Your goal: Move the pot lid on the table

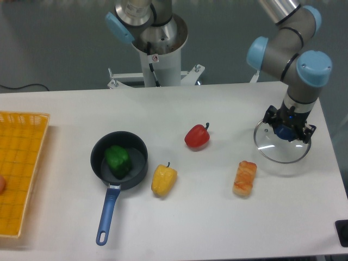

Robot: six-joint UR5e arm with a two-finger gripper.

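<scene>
Peppers number three on the white worktop (179, 217): a glossy red one (197, 136) near the middle, a yellow one (163, 180) below and left of it, and a green one (118, 159) lying inside the single dark round pan (136, 171), whose blue handle (107, 215) points toward the front edge. One browned, oblong piece of bread (244, 178) lies right of the yellow pepper. One yellow-orange mesh tray (19, 174) sits at the left edge. The one pot lid (274, 149), a round disc of clear glass with a thin metal rim, is at the worktop's right side, just above and right of the bread. The arm's black gripper (286, 129) stands over it, jaws pinching the lid's blue centre knob (283, 132). Whether the lid touches the worktop cannot be told.
</scene>
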